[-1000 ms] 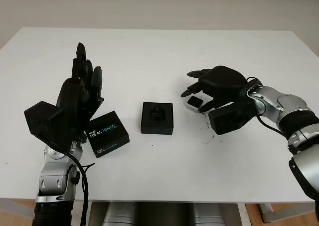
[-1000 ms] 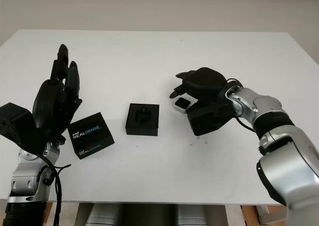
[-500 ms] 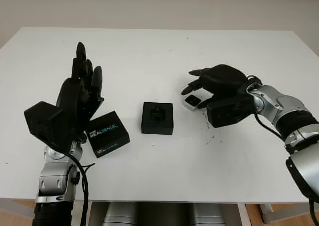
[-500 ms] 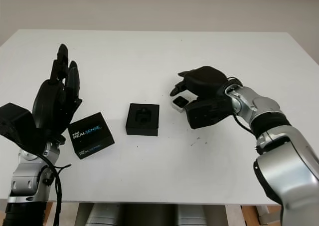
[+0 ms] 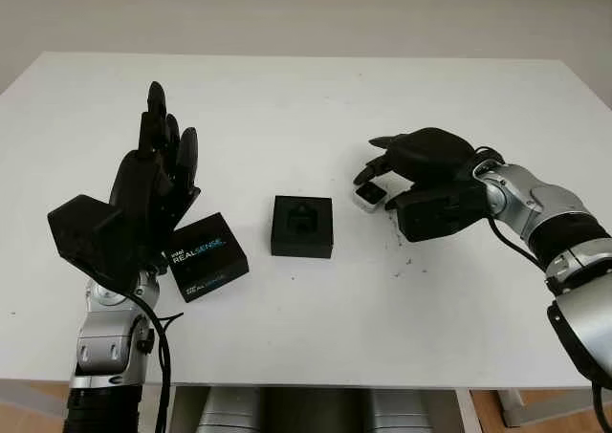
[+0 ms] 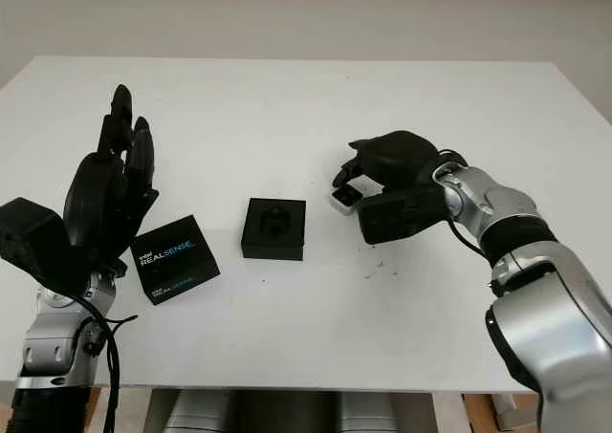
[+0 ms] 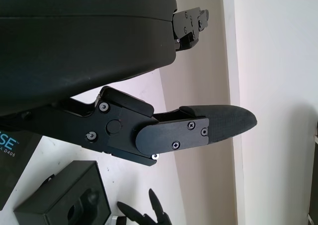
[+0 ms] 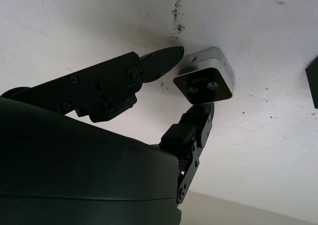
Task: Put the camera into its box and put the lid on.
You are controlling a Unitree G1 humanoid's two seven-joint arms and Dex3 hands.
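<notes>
The white table (image 5: 306, 98) carries everything here, and the open black box (image 5: 301, 227) near its middle serves as the landmark. The left hand (image 5: 153, 180) is raised upright above the table, well to the left of the box, holding nothing and released. The right hand (image 5: 421, 170) is to the right of the box, down at the table surface with its fingers curled about the camera; in the right wrist view one fingertip (image 8: 164, 60) touches the camera's side and another finger (image 8: 196, 120) is at the edge beside its dark face, but the hand does not yet grasp it. The lid (image 5: 204, 257), a black piece printed with "Intel RealSense", lies flat on the table to the left of the box, just below the left hand and apart from the box. The camera (image 5: 368, 196), a small silver-edged block with a dark face, sits on the table just right of the box, outside it. Small dark specks (image 5: 406, 261) mark the table right of the box, near the right hand.
</notes>
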